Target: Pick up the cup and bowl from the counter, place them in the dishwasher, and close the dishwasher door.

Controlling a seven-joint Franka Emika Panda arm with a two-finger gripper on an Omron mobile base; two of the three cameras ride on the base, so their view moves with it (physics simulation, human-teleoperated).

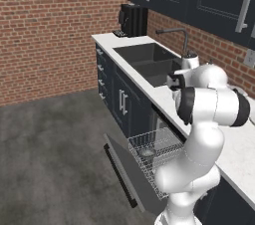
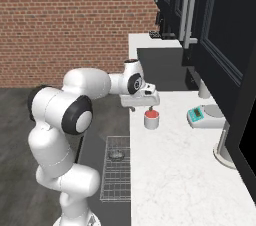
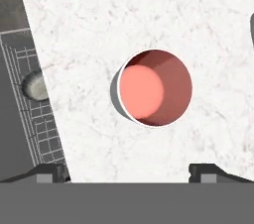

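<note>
Bowl (image 3: 35, 85) is already sitting in the dishwasher rack (image 2: 116, 170). Cup (image 3: 156, 87) is being hovered over on the desk (image 3: 149, 10), jaws spread apart. Door is still lying open.

In the left base view the arm (image 1: 199, 119) hides the cup. The hand's fingertips (image 3: 206, 171) are visible near the hand view's bottom. The bowl (image 2: 116, 155) in the rack (image 2: 116, 190) appears too small for detail.

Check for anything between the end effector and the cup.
Nothing visible. The open end effector hangs above and a little to the side of the upright cup, with bare counter around it.
</note>
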